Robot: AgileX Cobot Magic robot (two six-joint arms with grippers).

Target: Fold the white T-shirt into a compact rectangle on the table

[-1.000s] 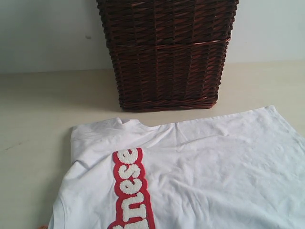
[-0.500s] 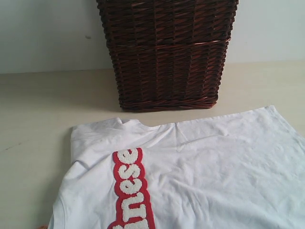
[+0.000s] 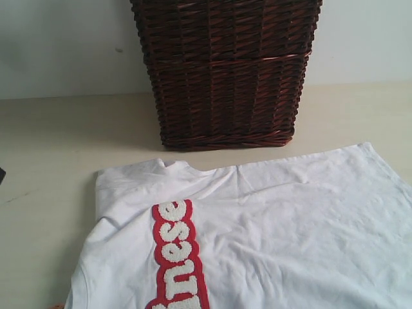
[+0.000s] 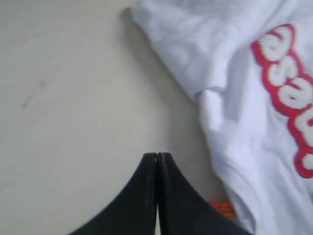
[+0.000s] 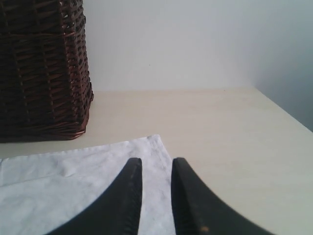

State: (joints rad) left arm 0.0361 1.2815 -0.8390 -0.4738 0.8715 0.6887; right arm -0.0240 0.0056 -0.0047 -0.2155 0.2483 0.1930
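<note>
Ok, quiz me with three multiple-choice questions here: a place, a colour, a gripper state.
1. Where is the basket relative to the white T-shirt? A on it; B beyond it, apart; C under it.
2. The band behind the letters is: A blue; B red; C green.
3. The left gripper is: A wide open; B clamped on a sleeve; C shut over the table.
Answers: 1B, bare table shows between them; 2B, red surrounds the white letters; 3C, its tips meet, holding nothing.
</note>
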